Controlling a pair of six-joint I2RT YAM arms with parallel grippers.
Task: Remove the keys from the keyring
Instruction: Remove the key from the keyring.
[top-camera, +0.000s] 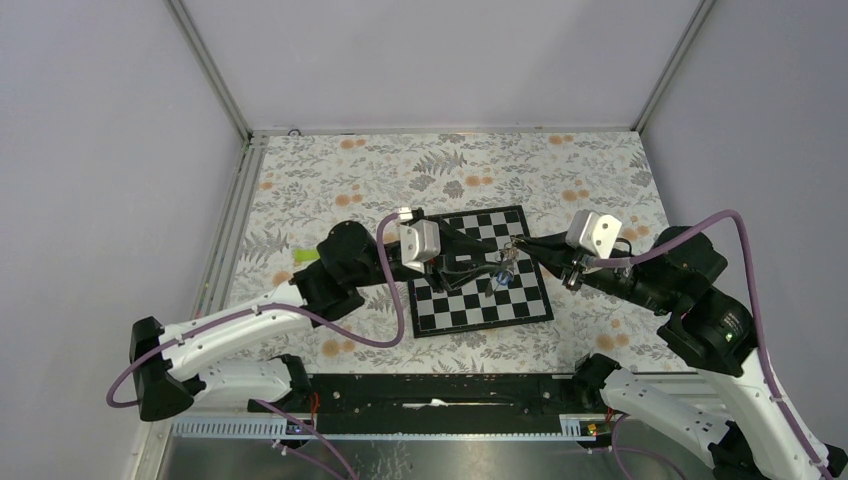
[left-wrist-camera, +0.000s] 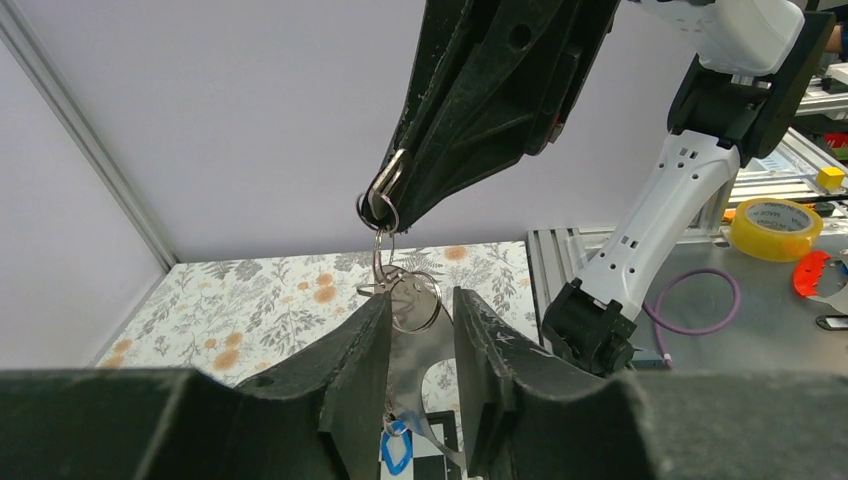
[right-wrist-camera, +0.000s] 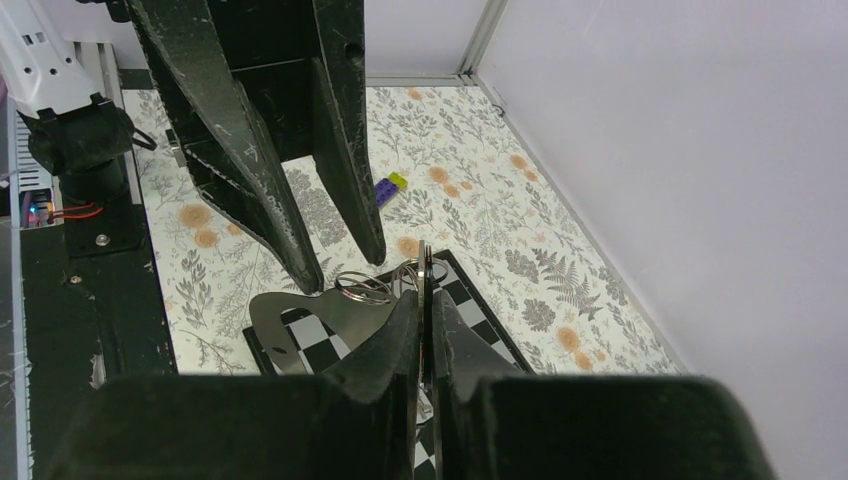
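One chessboard (top-camera: 470, 310), one keyring (top-camera: 503, 278), one lime-green piece (top-camera: 303, 257), one purple-and-yellow stick (right-wrist-camera: 390, 187), two robot arms (top-camera: 250, 325) (top-camera: 700, 300).

White-and-black left arm (top-camera: 240, 325) and right arm (top-camera: 735, 385) extended inward, tips facing. Black two-finger left hand (left-wrist-camera: 420, 300): fingers parted. Black two-finger right hand (right-wrist-camera: 422, 300): fingers pinched near together.

Chessboard (top-camera: 470, 310) on floral cloth (top-camera: 400, 170); lime-green piece (top-camera: 303, 257) well apart to its left.
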